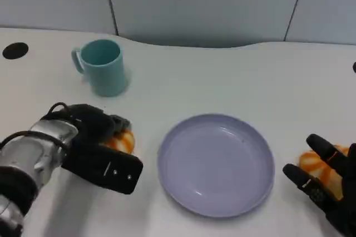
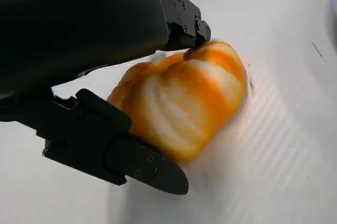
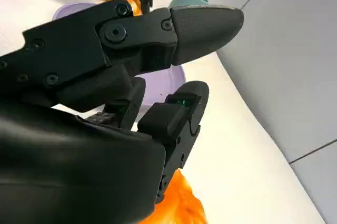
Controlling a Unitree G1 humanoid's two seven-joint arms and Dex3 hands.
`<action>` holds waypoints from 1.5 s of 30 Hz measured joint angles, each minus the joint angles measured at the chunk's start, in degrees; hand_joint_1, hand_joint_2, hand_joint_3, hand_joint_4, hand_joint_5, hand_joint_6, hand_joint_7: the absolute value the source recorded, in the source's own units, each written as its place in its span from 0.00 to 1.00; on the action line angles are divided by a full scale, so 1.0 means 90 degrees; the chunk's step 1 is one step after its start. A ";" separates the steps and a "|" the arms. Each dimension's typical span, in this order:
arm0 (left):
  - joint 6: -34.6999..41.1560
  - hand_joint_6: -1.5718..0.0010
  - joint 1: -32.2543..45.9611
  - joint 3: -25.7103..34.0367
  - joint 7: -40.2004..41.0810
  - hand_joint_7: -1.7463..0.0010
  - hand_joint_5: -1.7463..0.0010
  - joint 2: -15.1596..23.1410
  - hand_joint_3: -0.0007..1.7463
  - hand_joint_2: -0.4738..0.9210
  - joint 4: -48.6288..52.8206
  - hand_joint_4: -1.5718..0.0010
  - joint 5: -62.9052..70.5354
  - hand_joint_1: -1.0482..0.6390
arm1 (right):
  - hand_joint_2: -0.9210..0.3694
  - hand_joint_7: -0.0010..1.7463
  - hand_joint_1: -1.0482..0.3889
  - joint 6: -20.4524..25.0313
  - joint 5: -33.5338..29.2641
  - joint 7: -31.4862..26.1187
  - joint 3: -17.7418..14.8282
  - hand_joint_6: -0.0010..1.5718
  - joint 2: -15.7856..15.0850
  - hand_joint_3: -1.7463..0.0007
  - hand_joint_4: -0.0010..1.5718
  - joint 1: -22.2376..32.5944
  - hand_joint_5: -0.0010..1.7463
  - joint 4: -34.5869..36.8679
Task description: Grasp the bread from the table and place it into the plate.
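Left hand (image 1: 97, 137) gripping one of two bread pieces (image 2: 184, 105), right hand (image 1: 325, 184) open, beside one plate (image 1: 216, 163), one mug (image 1: 102, 66)

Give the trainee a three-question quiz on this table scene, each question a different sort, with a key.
1. True or false: the purple plate already holds a piece of bread.
2. Which item stands behind the left hand, toward the wall? A) teal mug B) bowl C) bottle
3. Fill in: the left hand's fingers sit on either side of an orange-and-white ____.

Key: 1 false; 2 A; 3 bread. A second piece of bread lies by the right hand.
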 measured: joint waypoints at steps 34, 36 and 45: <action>-0.0098 0.66 -0.0631 -0.0236 0.2066 0.21 0.02 -0.0648 0.08 1.00 0.2187 0.70 -0.0840 0.48 | 0.00 0.01 0.47 0.0012 0.0081 0.0191 -0.0171 0.51 -0.0082 0.83 0.30 0.0016 0.47 -0.0047; -0.0192 0.68 -0.0621 -0.0222 0.2117 0.21 0.03 -0.0648 0.11 1.00 0.2188 0.70 -0.0874 0.46 | 0.00 0.01 0.47 0.0024 0.0127 0.0191 -0.0195 0.51 -0.0082 0.83 0.30 0.0016 0.47 -0.0047; -0.0311 0.59 -0.0564 0.0044 0.2042 0.39 0.10 -0.0668 0.09 1.00 0.2194 0.67 -0.1231 0.47 | 0.00 0.02 0.47 0.0043 0.0138 0.0135 -0.0202 0.51 -0.0082 0.84 0.29 0.0015 0.49 -0.0057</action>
